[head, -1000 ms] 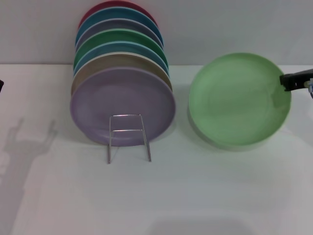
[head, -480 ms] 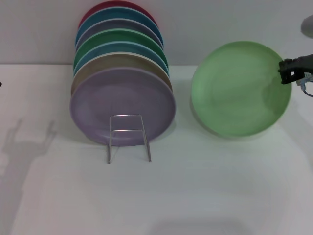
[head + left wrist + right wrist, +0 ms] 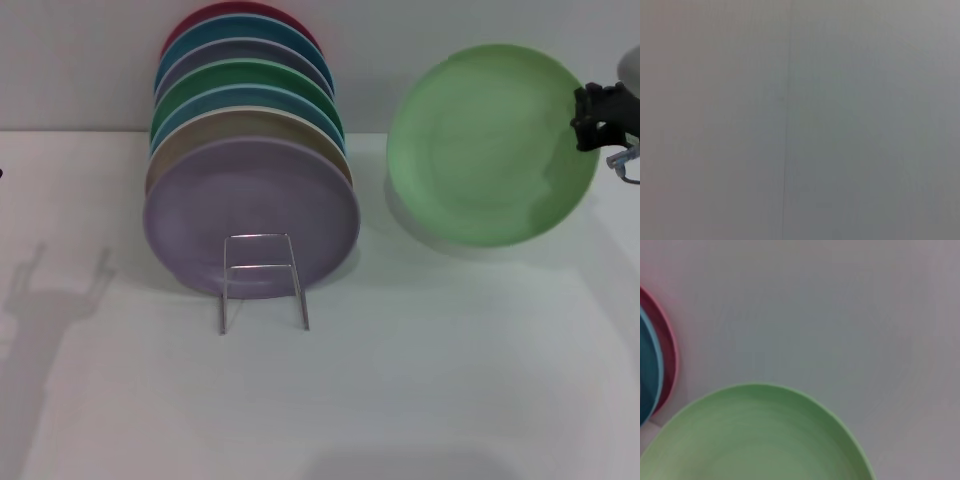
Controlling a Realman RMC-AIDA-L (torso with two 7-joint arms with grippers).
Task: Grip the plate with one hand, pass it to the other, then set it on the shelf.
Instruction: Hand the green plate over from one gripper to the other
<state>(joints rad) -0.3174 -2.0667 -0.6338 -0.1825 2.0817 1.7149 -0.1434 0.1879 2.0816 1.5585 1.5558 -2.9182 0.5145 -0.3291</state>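
Visible only at the head view's right edge: a right end effector [image 3: 597, 117], matte black, blocky and angular, with a lumpy, jointed outline. Just above it, a pale grey rounded housing, cut off by the edge. Just below the black part, a small silvery-white fitting with a thin looped wire. No markings or screws legible. Left arm out of sight in every view.
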